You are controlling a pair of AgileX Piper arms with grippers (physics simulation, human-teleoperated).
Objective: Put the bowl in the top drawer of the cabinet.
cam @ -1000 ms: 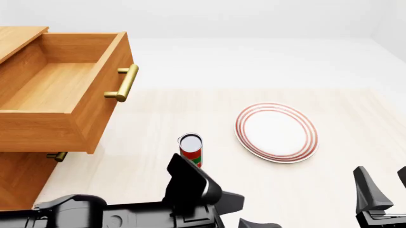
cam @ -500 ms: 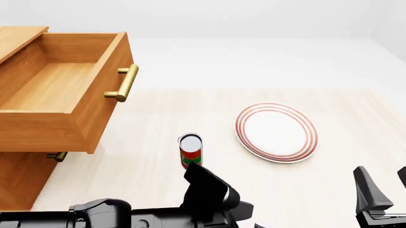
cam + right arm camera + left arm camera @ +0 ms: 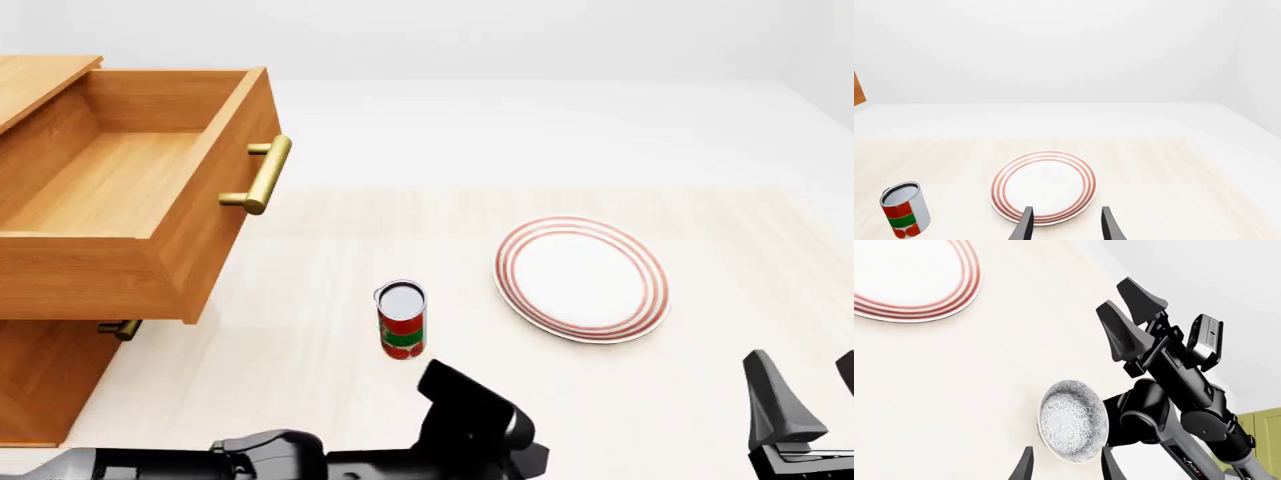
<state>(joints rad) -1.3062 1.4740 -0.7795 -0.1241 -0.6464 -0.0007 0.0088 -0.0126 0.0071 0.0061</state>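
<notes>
1. Top drawer [image 3: 127, 200] of the cabinet [image 3: 40, 385] pulled out, inside bare wood; brass bar handle [image 3: 263, 175] on its front.
2. Bowl [image 3: 1073, 421] sits on the table [image 3: 334, 250] close to the right arm's base, seen only in the left wrist view; speckled blue-grey, round, deep.
3. Left gripper [image 3: 1066, 466] fingers apart, just short of the bowl; right gripper [image 3: 1065, 223] fingers apart, well back from the red-ringed plate [image 3: 582, 278].
4. Pale wood tabletop; white room; red-green can [image 3: 402, 320] upright beside the plate.
</notes>
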